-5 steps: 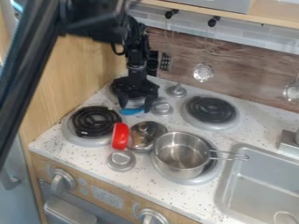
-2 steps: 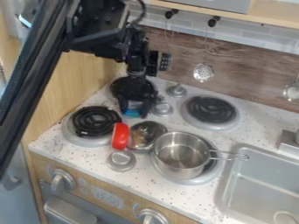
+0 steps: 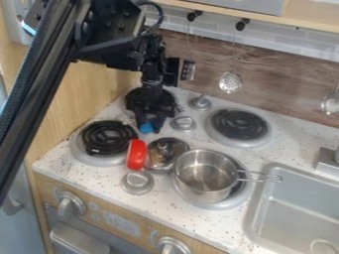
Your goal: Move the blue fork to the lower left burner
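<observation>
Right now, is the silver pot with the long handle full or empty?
Empty: the silver pot has no lid on, and its bare, shiny metal bottom shows inside, with no food in it.

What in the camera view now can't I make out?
All in the camera view:
- Blue fork: mostly hidden by the gripper; whether it is held is unclear.
- Back left burner: partly covered by the gripper.
- Front right burner: mostly hidden by the pot.
- Sink: cut off by the right and bottom edges.
</observation>
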You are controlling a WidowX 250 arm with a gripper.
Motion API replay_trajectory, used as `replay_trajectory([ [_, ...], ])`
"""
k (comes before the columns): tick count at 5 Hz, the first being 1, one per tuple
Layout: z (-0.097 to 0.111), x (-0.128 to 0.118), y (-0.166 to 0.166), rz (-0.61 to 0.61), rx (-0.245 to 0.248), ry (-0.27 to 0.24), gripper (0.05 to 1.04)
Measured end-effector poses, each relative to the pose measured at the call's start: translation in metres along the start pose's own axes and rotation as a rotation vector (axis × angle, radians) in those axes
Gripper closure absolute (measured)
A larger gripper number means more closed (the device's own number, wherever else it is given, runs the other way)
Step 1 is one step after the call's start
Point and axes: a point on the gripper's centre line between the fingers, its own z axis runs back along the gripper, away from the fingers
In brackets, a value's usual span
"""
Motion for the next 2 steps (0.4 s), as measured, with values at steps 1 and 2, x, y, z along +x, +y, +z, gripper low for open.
replay_trajectory([
  [1, 0.010, -0.009, -0.010, 0.004, -0.012, -0.027, 0.721],
  [2, 0.063, -0.017, -0.013, 0.039, -0.026, -0.155, 0.751],
])
